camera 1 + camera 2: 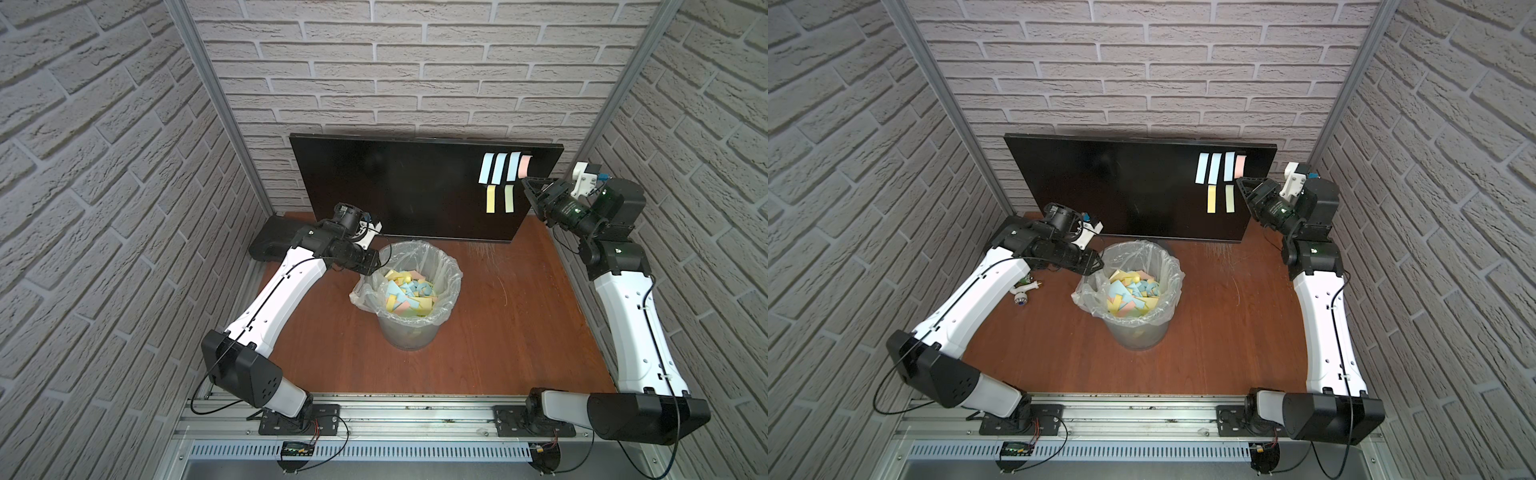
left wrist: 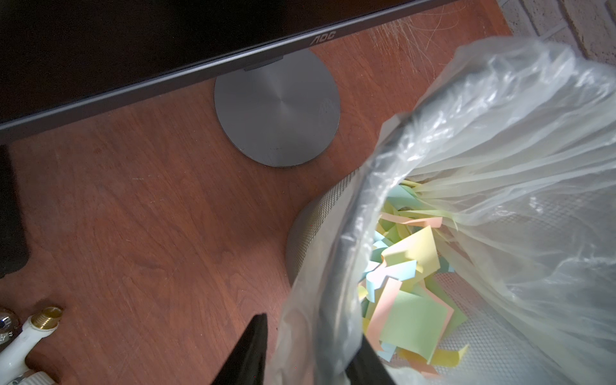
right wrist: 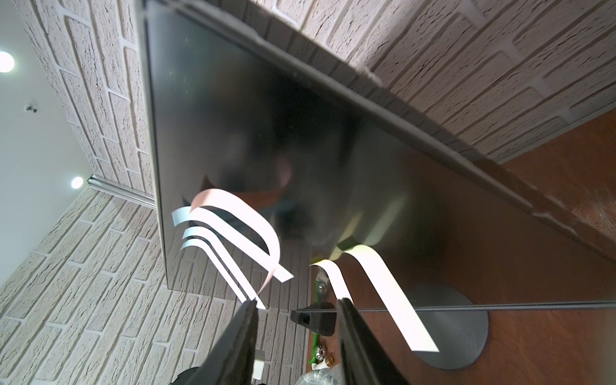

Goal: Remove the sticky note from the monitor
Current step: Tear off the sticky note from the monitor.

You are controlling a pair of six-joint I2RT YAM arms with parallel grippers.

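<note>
**Item:** pink sticky note (image 1: 525,166).
**Location:** on the monitor (image 1: 395,187), upper right of the screen, last in a row beside three blue notes (image 1: 498,167); lower edge curled off the glass.
**Right gripper** (image 3: 296,301): jaws part open, nothing clamped, set just below that loose edge.
**Left gripper** (image 2: 310,336): closed on the bin (image 1: 409,336) rim before the monitor.
**Handling:** only the pink edge is to be pinched, clear of the blue neighbour, and peeled off slowly.

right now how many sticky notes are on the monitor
6, all on the monitor: three blue notes and a pink note in the upper row, two yellow notes below. None seems hidden.
</note>
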